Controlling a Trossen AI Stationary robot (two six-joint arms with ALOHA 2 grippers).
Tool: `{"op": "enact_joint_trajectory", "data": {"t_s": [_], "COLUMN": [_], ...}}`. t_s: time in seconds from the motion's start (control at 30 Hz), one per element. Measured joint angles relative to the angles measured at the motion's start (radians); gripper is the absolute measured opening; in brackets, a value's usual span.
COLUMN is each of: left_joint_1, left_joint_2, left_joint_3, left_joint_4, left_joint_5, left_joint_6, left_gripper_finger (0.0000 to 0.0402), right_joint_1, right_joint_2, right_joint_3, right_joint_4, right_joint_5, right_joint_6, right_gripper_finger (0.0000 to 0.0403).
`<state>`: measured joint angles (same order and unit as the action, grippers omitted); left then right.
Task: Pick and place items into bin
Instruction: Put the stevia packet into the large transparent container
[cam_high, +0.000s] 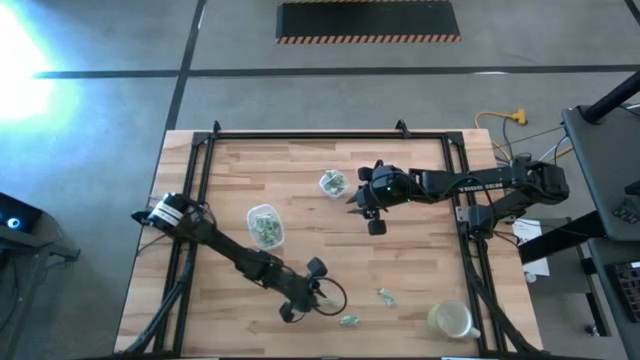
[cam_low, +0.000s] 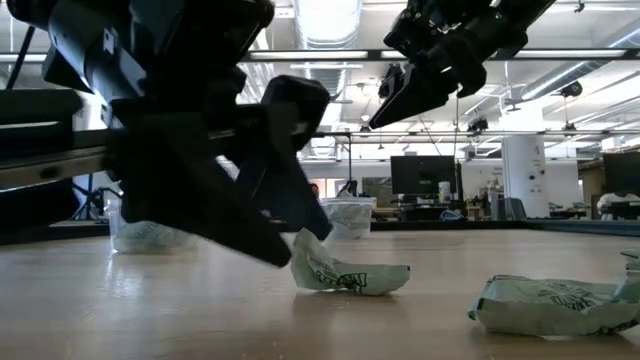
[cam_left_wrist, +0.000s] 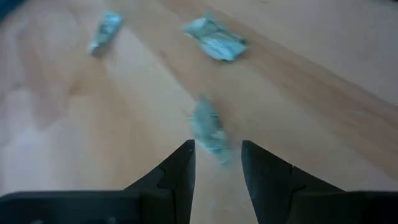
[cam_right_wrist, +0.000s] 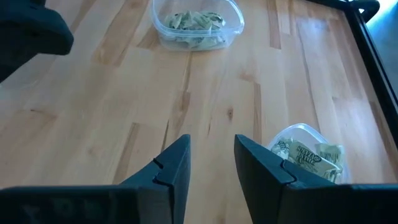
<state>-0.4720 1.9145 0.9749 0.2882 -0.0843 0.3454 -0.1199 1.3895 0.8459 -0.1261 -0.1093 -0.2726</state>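
We find the left gripper (cam_high: 318, 291) low over the wooden table (cam_high: 420, 270), well toward the table's near edge from the rectangular clear container (cam_high: 265, 226), its two dark fingers (cam_left_wrist: 179, 169) spread apart with one wrapped piece (cam_left_wrist: 208, 127) lying just ahead of the gap, not clasped. In the low view that same piece (cam_low: 345, 273) rests on the wood right at the fingertip, touching or nearly so; we cannot tell which. Two more wrapped pieces lie loose beyond it, one (cam_high: 386, 295) toward the right arm's side of the table and another (cam_high: 349, 320) closer to the near edge; in the left wrist view they show as blurred pale shapes. The pieces are small, pale green and white, crinkled and flattened like pillow packets. The rectangular clear container is thin plastic with rounded corners and holds a heap of the same pieces. Beyond it toward the right arm stands a smaller round clear tub (cam_high: 332, 183), also holding pieces, whose printed wrappers show in the right wrist view (cam_right_wrist: 308, 152). The right gripper (cam_high: 372, 212) hangs in the air just beside that round tub, raised well off the boards in the low view, its fingers parted and holding nothing. The table is pale jointed planks with a visible grain, framed by dark rails. A yellowish cup-like object (cam_high: 451, 320) sits at the near corner on the right arm's side; its contents are too small for us to make out. The left gripper's body fills much of the low view and hides part of the container behind it.
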Motion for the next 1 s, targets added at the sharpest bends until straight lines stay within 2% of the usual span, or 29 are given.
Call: {"op": "enact_joint_trajectory", "data": {"t_s": [0.5, 1.0], "left_joint_1": [0.016, 0.028], "left_joint_2": [0.009, 0.009], "left_joint_3": [-0.002, -0.003], "left_joint_4": [0.028, 0.044], "left_joint_5": [0.029, 0.106], "left_joint_6": [-0.051, -0.078], "left_gripper_finger": [0.0114, 0.0114], "right_joint_1": [0.000, 0.000], "right_joint_2": [0.000, 0.000], "right_joint_3": [0.000, 0.000], "right_joint_4": [-0.001, -0.001], "right_joint_5": [0.000, 0.000], "right_joint_6": [0.004, 0.004], "right_gripper_finger": [0.0102, 0.0092]}}
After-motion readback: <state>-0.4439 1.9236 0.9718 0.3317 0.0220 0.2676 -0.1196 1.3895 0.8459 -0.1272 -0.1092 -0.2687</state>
